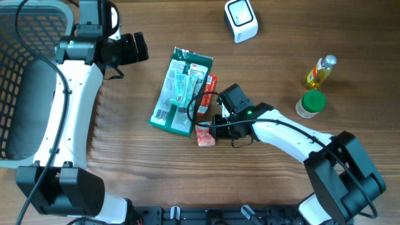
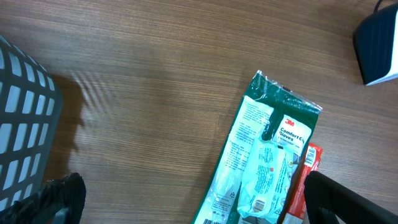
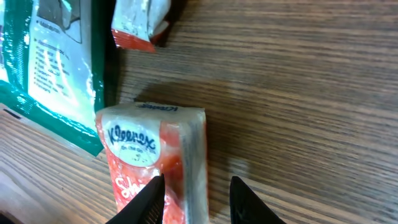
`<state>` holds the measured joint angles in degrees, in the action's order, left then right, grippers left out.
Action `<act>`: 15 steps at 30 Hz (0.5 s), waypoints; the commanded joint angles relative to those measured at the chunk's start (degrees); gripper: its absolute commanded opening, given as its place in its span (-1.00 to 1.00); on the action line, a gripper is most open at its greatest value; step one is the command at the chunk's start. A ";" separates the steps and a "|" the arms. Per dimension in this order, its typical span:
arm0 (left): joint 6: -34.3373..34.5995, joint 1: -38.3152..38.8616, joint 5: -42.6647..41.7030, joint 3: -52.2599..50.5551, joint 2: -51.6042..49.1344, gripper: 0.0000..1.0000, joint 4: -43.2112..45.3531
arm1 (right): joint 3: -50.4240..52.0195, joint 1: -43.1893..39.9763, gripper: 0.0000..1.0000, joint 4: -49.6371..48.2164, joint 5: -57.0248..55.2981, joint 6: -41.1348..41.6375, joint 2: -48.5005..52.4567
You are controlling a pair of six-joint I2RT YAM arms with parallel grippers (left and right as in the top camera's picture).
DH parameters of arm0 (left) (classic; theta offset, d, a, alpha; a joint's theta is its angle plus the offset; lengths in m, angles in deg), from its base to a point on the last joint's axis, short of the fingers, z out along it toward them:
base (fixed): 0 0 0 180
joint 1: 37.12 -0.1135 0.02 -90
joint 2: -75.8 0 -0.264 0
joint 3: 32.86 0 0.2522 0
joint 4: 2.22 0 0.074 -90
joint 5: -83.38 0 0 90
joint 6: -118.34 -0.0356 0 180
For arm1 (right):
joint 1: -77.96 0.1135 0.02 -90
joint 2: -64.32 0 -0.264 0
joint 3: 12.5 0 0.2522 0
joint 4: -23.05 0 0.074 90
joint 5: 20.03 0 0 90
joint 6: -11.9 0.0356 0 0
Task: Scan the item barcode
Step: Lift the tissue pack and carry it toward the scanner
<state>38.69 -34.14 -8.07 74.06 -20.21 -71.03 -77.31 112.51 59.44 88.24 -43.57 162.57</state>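
Right wrist view has the right gripper half closed and low over the tissue pack. The pack lies on the table, directly under and just ahead of the jaws. One finger sits over the pack's red face. The other stands just off its edge with bare wood showing between, so as far as I can tell nothing is gripped yet.

The main risk is that off-centre straddle. If the jaws close from here, the near finger may land on top of the soft wrapper instead of beside it. It would then pinch only a fold, or shove the pack sideways into the green packet, which appears to touch it on the gripper's left. A shallow pinch on a squashy pack could let it slip or droop on the lift.

No barcode shows on the upturned face, and I cannot tell where it is. A finger covering it, or the wrong face presented, would give no read at the scanner, well beyond the gripper. A second small pack just ahead of the fingertips could be nudged on the way up.

The left gripper hangs wide open and empty, well apart from the pack, and is no hazard where it is.
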 commanded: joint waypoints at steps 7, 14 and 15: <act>-0.52 -0.22 -0.46 0.04 -0.35 1.00 0.13 | 0.68 -0.02 -0.31 -0.85 2.75 1.86 0.79; -0.52 -0.22 -0.48 0.04 -0.35 1.00 0.13 | 1.03 -0.02 -0.59 -1.38 2.78 3.26 3.52; -0.52 -0.22 -0.46 0.04 -0.35 1.00 0.11 | 1.03 -0.02 -0.59 -1.29 2.80 3.58 3.52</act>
<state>38.69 -34.14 -8.07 74.06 -20.21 -71.03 -77.00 112.51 57.69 91.16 -41.17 164.89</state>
